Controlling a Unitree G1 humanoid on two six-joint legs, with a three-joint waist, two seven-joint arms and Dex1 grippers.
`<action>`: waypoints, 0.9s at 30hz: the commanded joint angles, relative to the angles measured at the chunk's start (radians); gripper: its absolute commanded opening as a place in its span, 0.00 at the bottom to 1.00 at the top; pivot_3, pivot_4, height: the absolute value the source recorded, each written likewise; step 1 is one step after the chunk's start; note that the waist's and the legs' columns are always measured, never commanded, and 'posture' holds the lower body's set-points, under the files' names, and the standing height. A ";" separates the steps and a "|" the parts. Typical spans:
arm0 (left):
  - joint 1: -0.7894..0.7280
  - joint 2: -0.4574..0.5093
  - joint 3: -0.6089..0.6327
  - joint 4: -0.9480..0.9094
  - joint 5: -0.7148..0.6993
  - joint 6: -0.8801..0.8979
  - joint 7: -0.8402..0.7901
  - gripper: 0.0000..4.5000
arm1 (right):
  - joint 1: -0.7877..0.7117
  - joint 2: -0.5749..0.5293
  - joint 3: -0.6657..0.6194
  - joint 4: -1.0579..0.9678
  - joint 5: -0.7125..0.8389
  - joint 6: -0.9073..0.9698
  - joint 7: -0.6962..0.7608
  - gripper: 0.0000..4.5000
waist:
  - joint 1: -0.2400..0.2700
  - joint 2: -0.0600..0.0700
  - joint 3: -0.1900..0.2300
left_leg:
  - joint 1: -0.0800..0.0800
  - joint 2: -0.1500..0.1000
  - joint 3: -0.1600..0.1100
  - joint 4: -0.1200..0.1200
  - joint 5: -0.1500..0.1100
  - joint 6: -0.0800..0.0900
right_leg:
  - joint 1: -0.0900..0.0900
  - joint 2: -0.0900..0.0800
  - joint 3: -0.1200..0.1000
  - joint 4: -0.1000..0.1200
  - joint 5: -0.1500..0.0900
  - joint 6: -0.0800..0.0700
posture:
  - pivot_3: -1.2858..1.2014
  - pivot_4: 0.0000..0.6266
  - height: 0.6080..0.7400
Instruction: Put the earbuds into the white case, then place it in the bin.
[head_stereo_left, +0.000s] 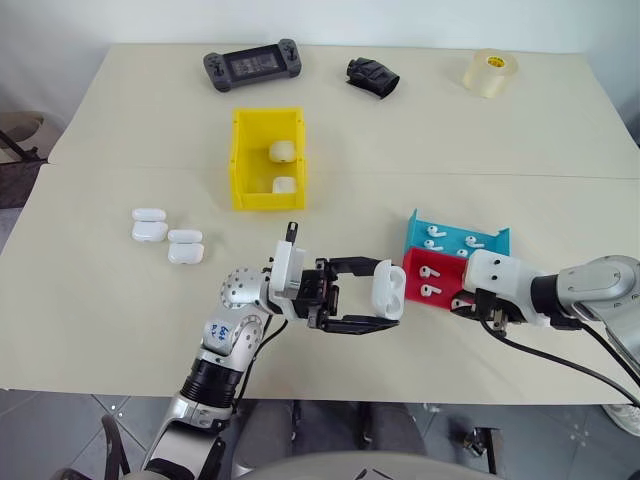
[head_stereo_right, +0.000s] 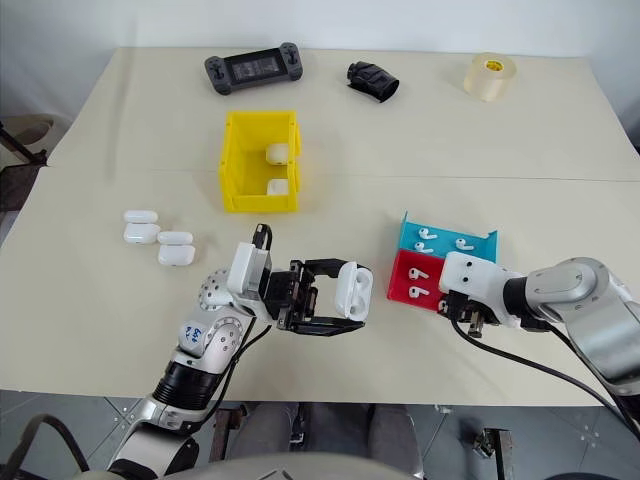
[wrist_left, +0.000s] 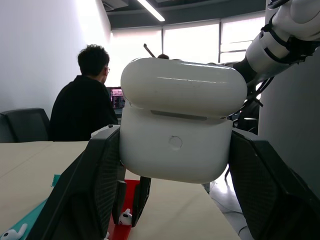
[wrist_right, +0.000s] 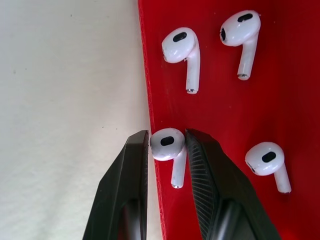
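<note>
The left end effector (head_stereo_left: 372, 305) grips a white case (head_stereo_left: 388, 289) between its two black fingers, holding it above the table (head_stereo_left: 120, 320) near the front edge, just left of the red tray (head_stereo_left: 420, 268). In the left wrist view the case (wrist_left: 177, 135) sits clamped at its lower body, with its lid on top standing wide open.

The right end effector (wrist_right: 167, 150) is closed on one earbud (wrist_right: 169, 147) lying at the edge of the red tray (wrist_right: 220, 110); one finger (wrist_right: 131, 175) is outside the tray wall over the table, the other (wrist_right: 210, 170) inside. Three more earbuds (wrist_right: 184, 52) lie loose on the red floor nearby. Behind the red tray stands a blue tray (head_stereo_left: 450, 235) with further earbuds in it.

The yellow bin (head_stereo_left: 240, 160) stands mid-table, well apart from both arms, with two white cases (head_stereo_left: 283, 151) inside. Two other cases (head_stereo_left: 150, 225) with raised lids lie side by side on the table to the left.

At the far edge lie a game console (head_stereo_left: 252, 68), a black crumpled object (head_stereo_left: 372, 76) and a tape roll (head_stereo_left: 490, 72). In the left wrist view a person (wrist_left: 82, 107) in dark clothing sits in the background, facing a screen.
</note>
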 joint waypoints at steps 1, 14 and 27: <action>0.002 -0.002 0.004 -0.046 -0.026 -0.007 0.001 0.63 | 0.003 -0.001 0.010 -0.002 -0.013 -0.004 0.015 0.18 | 0.000 0.000 0.000 | 0.000 0.000 0.000 0.000 0.000 0.000 | 0.000 0.000 0.000 0.000 0.000 0.000 | 0.52 0.24 1.00; 0.007 0.003 0.026 -0.040 -0.108 0.043 -0.042 0.63 | 0.097 0.099 -0.301 -0.117 0.205 -0.085 0.082 0.12 | 0.002 0.000 0.000 | 0.000 0.000 0.000 0.000 0.000 0.000 | 0.000 0.000 0.000 0.000 0.000 0.000 | 0.52 0.24 1.00; -0.086 0.014 0.054 0.066 -0.126 0.106 -0.120 0.63 | 0.202 0.587 -0.647 -0.353 0.689 -0.127 -0.267 0.12 | 0.000 0.000 0.000 | 0.001 -0.001 -0.001 0.000 0.000 0.000 | 0.001 0.001 -0.001 0.001 0.001 0.001 | 0.52 0.24 1.00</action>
